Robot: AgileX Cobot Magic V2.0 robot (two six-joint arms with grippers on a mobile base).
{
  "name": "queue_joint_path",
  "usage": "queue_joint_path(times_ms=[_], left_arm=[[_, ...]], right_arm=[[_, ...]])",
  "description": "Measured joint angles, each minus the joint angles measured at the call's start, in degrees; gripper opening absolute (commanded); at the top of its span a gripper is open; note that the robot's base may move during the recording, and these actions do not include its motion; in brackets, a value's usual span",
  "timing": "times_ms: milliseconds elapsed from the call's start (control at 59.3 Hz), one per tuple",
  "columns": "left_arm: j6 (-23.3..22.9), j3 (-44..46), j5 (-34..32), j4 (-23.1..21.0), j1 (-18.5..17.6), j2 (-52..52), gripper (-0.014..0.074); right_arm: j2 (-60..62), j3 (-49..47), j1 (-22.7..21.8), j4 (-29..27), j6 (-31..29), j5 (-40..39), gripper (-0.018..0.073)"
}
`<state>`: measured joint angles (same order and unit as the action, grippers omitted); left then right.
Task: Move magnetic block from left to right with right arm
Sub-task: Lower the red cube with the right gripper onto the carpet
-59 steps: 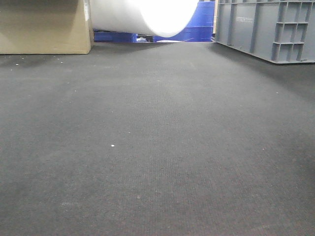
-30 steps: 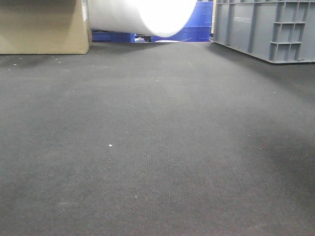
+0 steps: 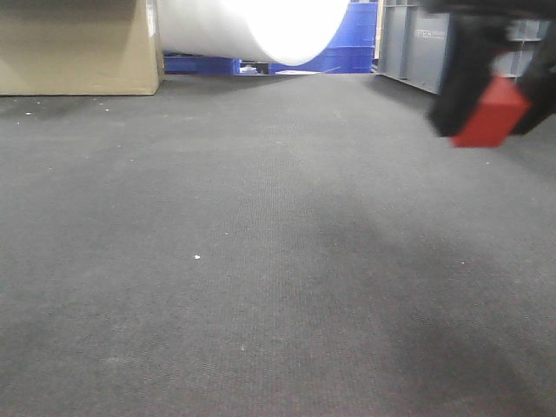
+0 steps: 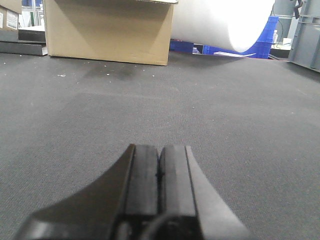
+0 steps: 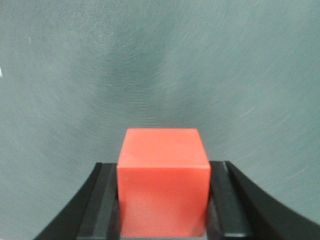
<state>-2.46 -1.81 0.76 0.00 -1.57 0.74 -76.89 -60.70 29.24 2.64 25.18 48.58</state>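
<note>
Magnetic block (image 5: 163, 182) clamped between right end effector (image 5: 163, 200) fingers, above the mat (image 3: 261, 261).

Right pincer (image 3: 495, 104) blurred, cut off at frame's edge

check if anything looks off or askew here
Nothing is spilled or damaged. The red magnetic block sits squarely in the right gripper, jaws closed on its sides, carried above the dark mat. The left gripper rests with jaws closed and empty.
</note>
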Motion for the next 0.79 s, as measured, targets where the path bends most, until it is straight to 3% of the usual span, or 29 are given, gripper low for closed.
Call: queue_joint_path(times_ms=[101, 219, 472, 793], left_arm=[[0.00, 0.00, 0.00, 0.00, 0.00, 0.00, -0.0116], [0.00, 0.00, 0.00, 0.00, 0.00, 0.00, -0.0116], [0.00, 0.00, 0.00, 0.00, 0.00, 0.00, -0.0116], [0.00, 0.00, 0.00, 0.00, 0.00, 0.00, -0.0116]], right_arm=[[-3.95, -3.80, 3.10, 2.33, 11.16, 3.34, 0.0306], [-8.92, -8.32, 6.55, 3.69, 18.33, 6.74, 0.0306], [-22.15, -20.00, 11.46, 3.96, 20.51, 13.48, 0.0302], [-29.51, -23.60, 12.83, -0.50, 20.64, 15.41, 0.0302]])
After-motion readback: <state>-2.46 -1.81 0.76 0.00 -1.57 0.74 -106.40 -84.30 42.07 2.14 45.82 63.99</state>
